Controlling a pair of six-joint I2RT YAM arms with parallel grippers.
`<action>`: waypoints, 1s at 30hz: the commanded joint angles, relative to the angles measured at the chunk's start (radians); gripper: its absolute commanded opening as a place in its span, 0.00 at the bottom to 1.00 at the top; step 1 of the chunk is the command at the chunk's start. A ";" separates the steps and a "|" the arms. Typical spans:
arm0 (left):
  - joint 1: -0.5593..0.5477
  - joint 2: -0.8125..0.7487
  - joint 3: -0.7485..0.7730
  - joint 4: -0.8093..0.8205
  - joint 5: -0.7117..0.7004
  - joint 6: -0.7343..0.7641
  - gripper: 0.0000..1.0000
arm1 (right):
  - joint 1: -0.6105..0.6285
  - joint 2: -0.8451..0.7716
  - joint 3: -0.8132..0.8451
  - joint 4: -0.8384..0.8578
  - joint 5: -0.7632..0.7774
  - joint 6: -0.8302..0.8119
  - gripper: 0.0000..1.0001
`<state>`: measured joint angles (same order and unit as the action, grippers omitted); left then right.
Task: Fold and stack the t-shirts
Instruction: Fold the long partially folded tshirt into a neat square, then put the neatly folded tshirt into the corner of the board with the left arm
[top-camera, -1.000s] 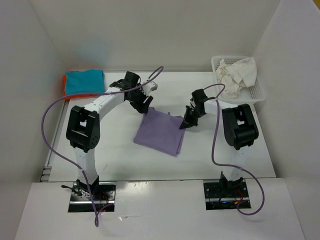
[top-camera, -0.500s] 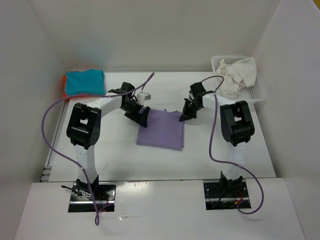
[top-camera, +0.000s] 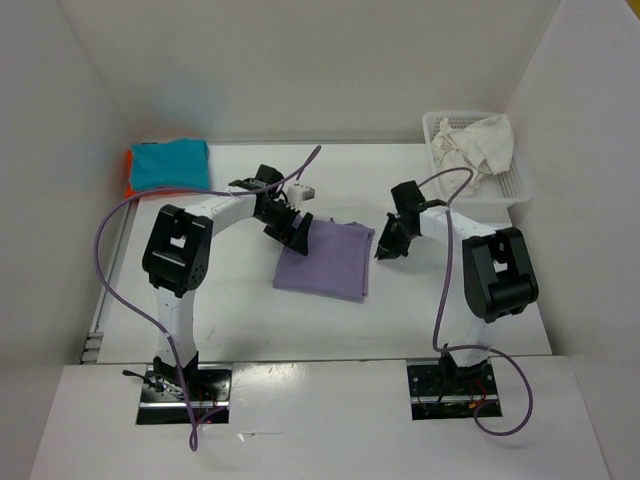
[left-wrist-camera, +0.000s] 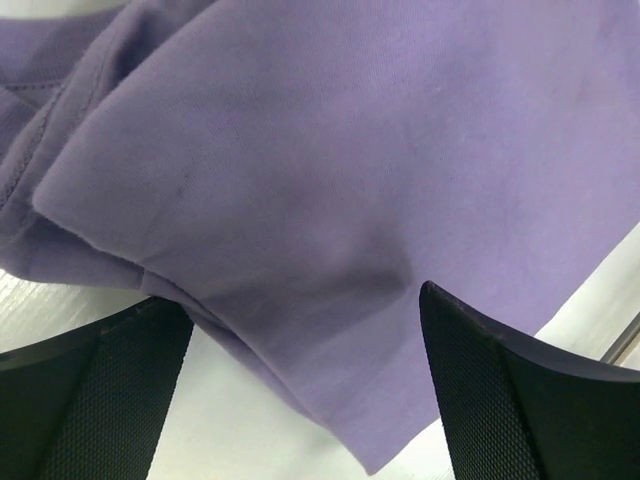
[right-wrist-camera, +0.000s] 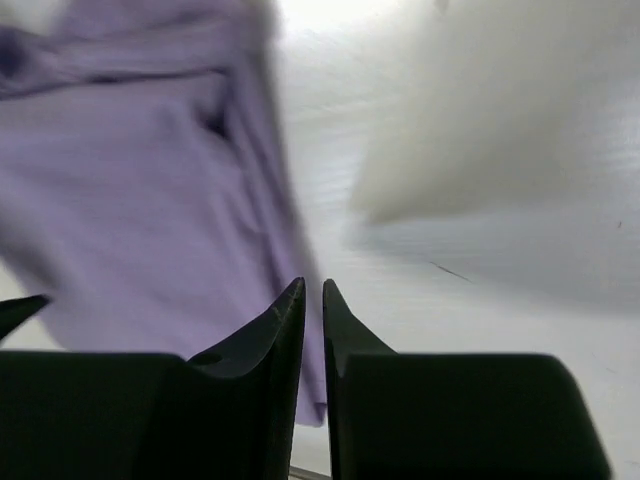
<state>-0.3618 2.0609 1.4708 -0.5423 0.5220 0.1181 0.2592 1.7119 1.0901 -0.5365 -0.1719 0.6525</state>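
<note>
Right hand (top-camera: 383, 251) withdrawn rightward, lavender shirt (top-camera: 325, 262) flat (folded), near-square

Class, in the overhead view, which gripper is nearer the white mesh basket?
Right. The right gripper sits just off the purple shirt's right edge, on the basket's side; the left gripper is at the shirt's left edge.

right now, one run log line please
purple t-shirt: folded flat | left gripper: open, over its left corner | right gripper: barely parted, empty, beside it
</note>
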 joint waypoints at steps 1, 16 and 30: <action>-0.009 0.113 -0.041 -0.044 -0.016 -0.023 0.96 | 0.031 0.049 -0.058 0.026 0.043 0.061 0.17; -0.009 0.211 -0.003 -0.053 0.133 -0.034 0.00 | 0.112 0.219 -0.013 0.086 -0.031 0.093 0.13; 0.138 -0.013 0.043 -0.062 -0.196 0.120 0.00 | 0.101 0.083 0.047 -0.055 0.069 0.045 0.13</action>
<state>-0.2733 2.1063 1.4925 -0.5694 0.5903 0.1310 0.3614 1.8442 1.1072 -0.5030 -0.2260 0.7395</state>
